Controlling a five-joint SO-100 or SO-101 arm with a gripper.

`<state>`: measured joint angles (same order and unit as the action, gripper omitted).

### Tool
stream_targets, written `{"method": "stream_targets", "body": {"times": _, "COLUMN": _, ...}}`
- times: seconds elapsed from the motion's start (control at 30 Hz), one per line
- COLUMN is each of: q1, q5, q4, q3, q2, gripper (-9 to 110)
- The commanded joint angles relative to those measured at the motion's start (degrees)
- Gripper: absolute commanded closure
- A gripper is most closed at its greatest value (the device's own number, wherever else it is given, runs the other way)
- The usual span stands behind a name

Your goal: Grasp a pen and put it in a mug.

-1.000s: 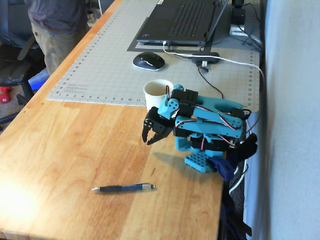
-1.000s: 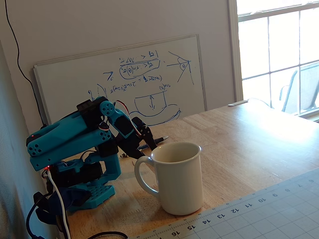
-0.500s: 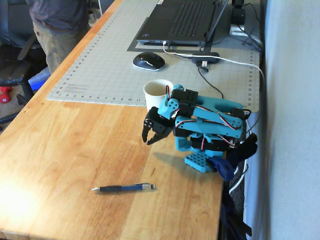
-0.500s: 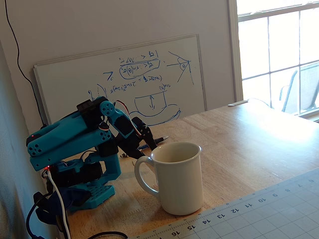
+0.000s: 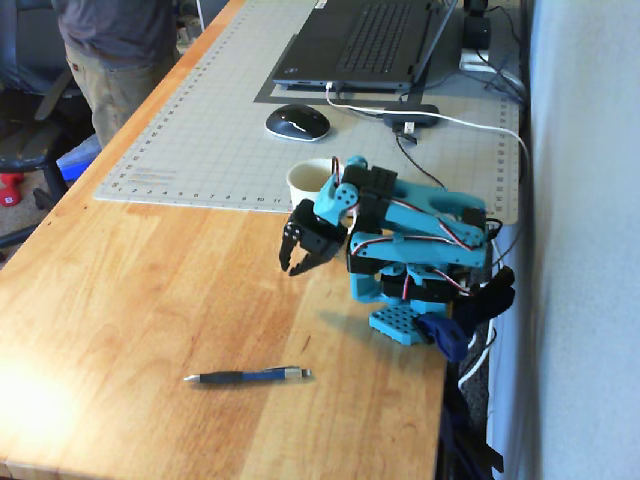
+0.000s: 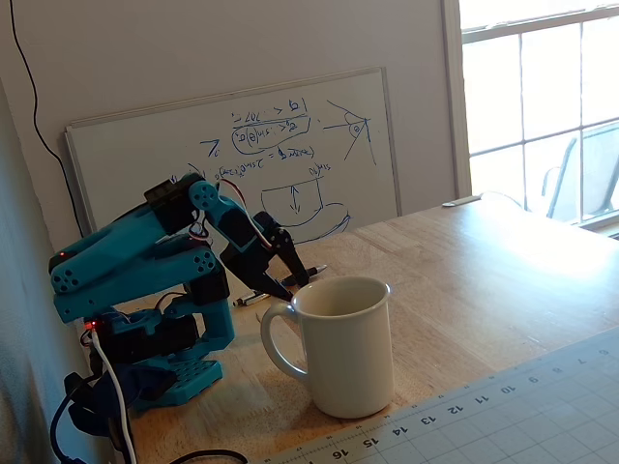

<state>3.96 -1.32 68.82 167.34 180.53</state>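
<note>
Gripper: we see the black gripper (image 5: 291, 268) hanging in the air above the wooden table (image 5: 140, 290), its jaws parted a little, with nothing between them; in the other fixed view it (image 6: 293, 286) points down behind the mug.
Pen: we find the pen (image 5: 247, 376) lying flat on the bare wood near the table's front edge, well apart from the gripper and untouched.
Mug: the white mug (image 6: 340, 344) stands upright at the edge of the grey cutting mat (image 5: 240, 110), just beside the arm (image 5: 415, 235), handle towards the arm's base.
Mat: we note a mouse (image 5: 297, 122) and a laptop (image 5: 365, 45) on it, towards the table's far end.
Wall: a whiteboard (image 6: 242, 155) leans there.
</note>
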Motion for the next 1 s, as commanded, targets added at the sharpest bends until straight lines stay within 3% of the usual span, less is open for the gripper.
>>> {"method": "stream_targets", "body": {"times": 0.0, "q1": -0.6, "q5": 8.6, "q4": -0.4, "q3": -14.2, "q2": -14.2, "gripper": 99}}
{"method": "stream_targets", "body": {"times": 0.57, "q1": -20.0, "q5": 64.2, "q4": 0.1, "q3": -50.4, "q2": -49.7, "gripper": 99}}
{"method": "stream_targets", "body": {"times": 0.97, "q1": -31.2, "q5": 97.9, "q4": 0.3, "q3": -60.6, "q2": -66.2, "gripper": 98}}
